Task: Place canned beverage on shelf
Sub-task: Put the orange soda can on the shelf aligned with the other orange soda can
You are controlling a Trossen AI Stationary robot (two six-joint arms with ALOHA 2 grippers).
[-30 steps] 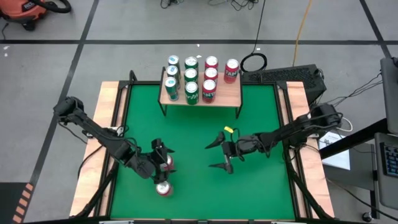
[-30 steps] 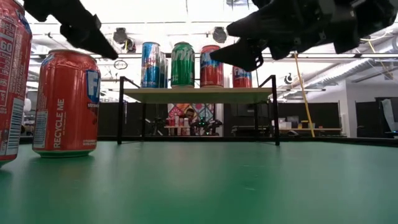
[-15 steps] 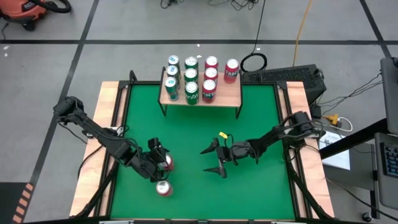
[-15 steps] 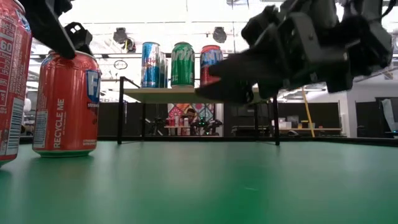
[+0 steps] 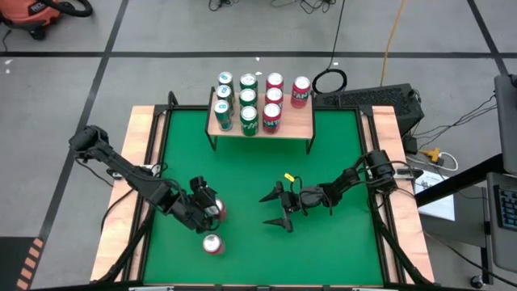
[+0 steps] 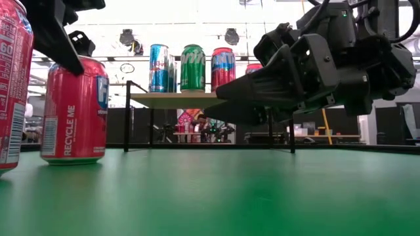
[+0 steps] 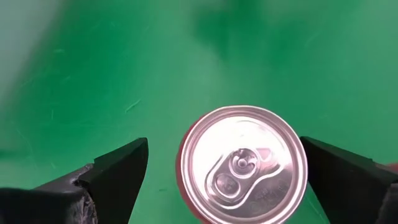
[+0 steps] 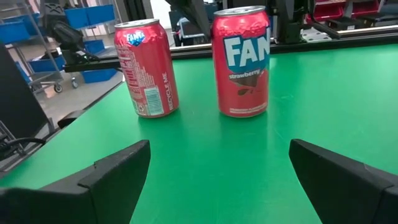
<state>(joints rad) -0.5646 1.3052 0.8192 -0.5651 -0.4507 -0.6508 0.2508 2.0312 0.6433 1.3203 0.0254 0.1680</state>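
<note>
The table has a green top with a pale wood border. Two cans on it are red with blue-and-white lettering; one lid is silver. The shelf is light wood on black legs, holding blue, green and red cans.

The green-topped worktop carries two upright red strawberry soda cans near its front left, and a light wooden, black-legged shelf at the back holding ten upright cans.
</note>
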